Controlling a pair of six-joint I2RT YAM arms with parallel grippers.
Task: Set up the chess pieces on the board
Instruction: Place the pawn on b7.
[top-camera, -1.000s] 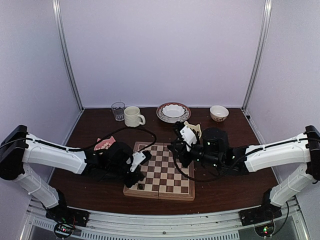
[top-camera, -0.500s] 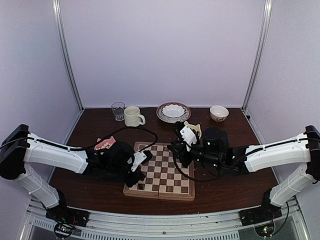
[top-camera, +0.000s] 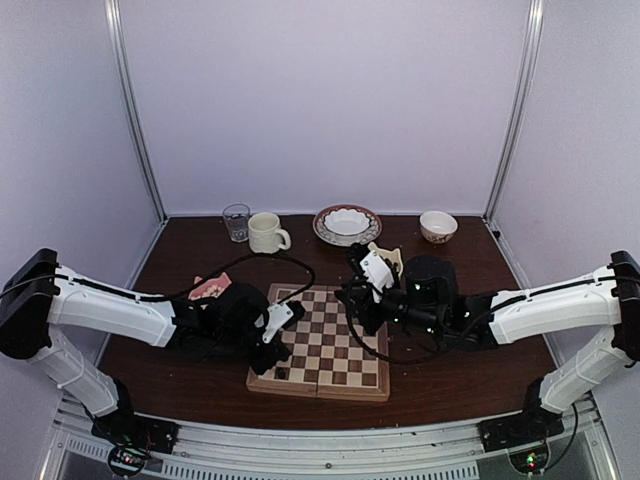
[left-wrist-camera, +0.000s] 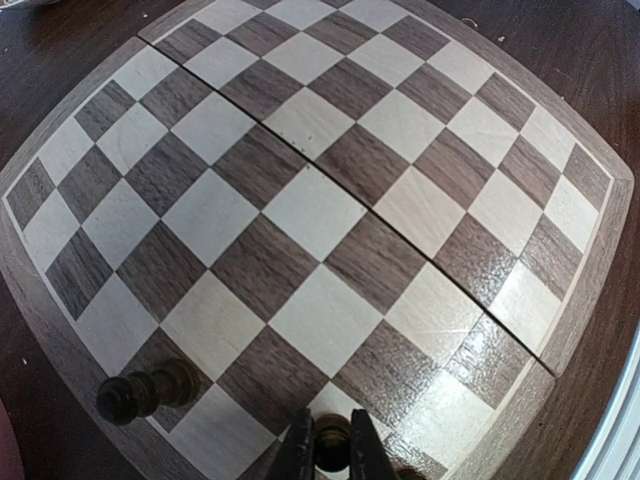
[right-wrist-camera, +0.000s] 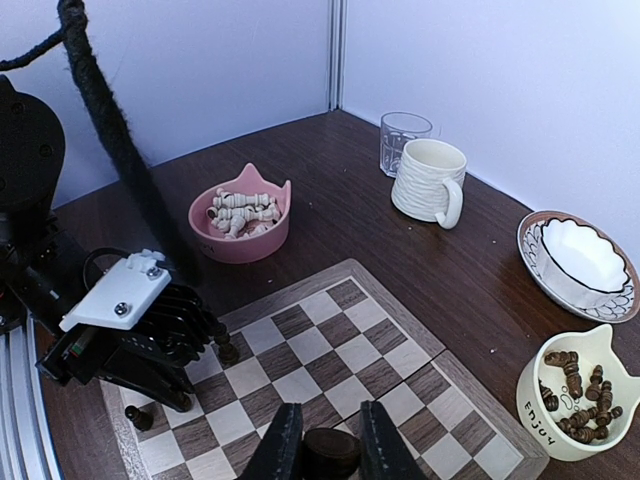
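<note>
The board (top-camera: 330, 355) lies between my arms and fills the left wrist view (left-wrist-camera: 300, 200). My left gripper (left-wrist-camera: 331, 452) is shut on a dark chess piece (left-wrist-camera: 332, 438) just above a light square by the board's near edge; the right wrist view shows this piece (right-wrist-camera: 228, 350) at the tips of the left gripper (right-wrist-camera: 205, 335). Another dark piece (left-wrist-camera: 130, 395) stands on an edge square. My right gripper (right-wrist-camera: 325, 450) is shut on a dark round-topped piece (right-wrist-camera: 332, 452) above the board's right half. From above, the left gripper (top-camera: 283, 350) and right gripper (top-camera: 352, 300) hover over the board.
A pink bowl (right-wrist-camera: 240, 212) of cream pieces sits left of the board. A cream bowl (right-wrist-camera: 580, 400) of dark pieces sits at its far right corner. Behind stand a glass (right-wrist-camera: 405, 142), a mug (right-wrist-camera: 428, 180), a patterned plate with a bowl (right-wrist-camera: 580, 265) and a small bowl (top-camera: 438, 226).
My left gripper has stayed still over the board with its piece. The right arm has not moved.
</note>
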